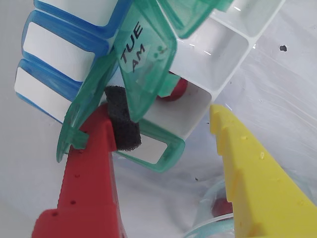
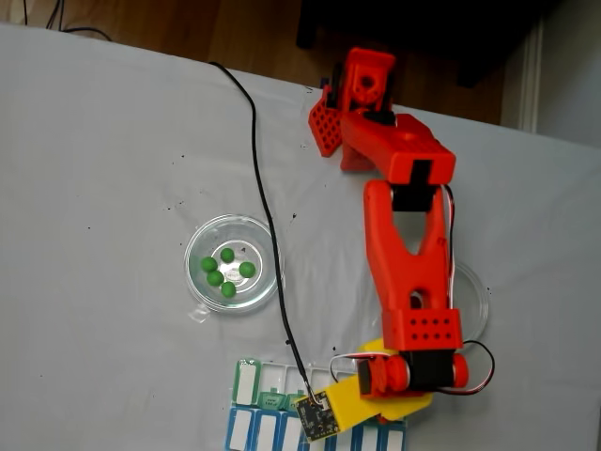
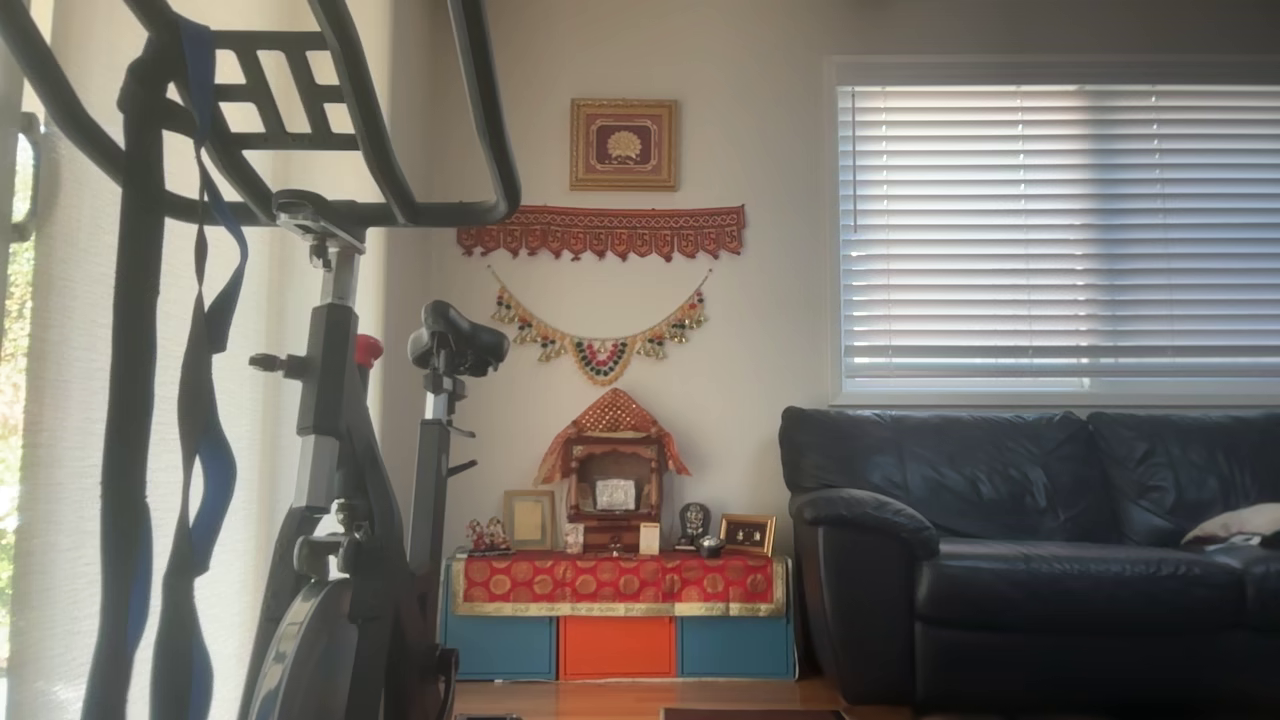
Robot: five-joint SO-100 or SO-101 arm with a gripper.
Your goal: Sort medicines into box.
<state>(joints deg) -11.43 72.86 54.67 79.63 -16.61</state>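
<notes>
In the wrist view the box lies close below me, its white compartments uncovered and green lids raised, one marked TUE AM. A dark red pill rests in a compartment, partly behind that lid. My gripper is open: the red finger with its black foam pad stands against the lid, and the yellow finger stands right of the box wall. Another dark red pill lies in a glass dish at the bottom. In the fixed view my gripper hovers over the box.
A round glass dish with several green pills sits left of the arm. A second glass dish lies partly under the arm on the right. A black cable runs across the white table to the wrist.
</notes>
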